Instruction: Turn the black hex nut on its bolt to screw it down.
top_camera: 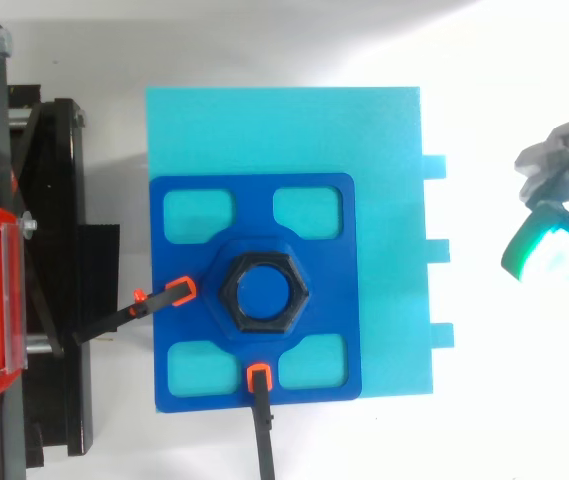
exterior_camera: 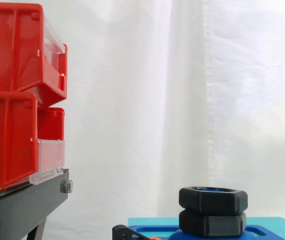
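Note:
A black hex nut (top_camera: 263,293) sits on a blue bolt at the middle of a dark blue fixture plate (top_camera: 256,196), which lies on a light cyan base (top_camera: 384,150). In the side view the upper nut (exterior_camera: 213,199) rests on a second black hex piece (exterior_camera: 212,223) just above the blue plate. My hand (top_camera: 562,195) is at the right edge of the top view, well clear of the cyan base and far from the nut. Its fingertip pads (top_camera: 526,248) glow green and cyan. Nothing is seen held in it.
Two black clamps with orange tips (top_camera: 182,291) (top_camera: 258,376) hold the blue plate from the left and from the front. Red bins (exterior_camera: 19,95) stand stacked on a black stand (exterior_camera: 22,207) at the left.

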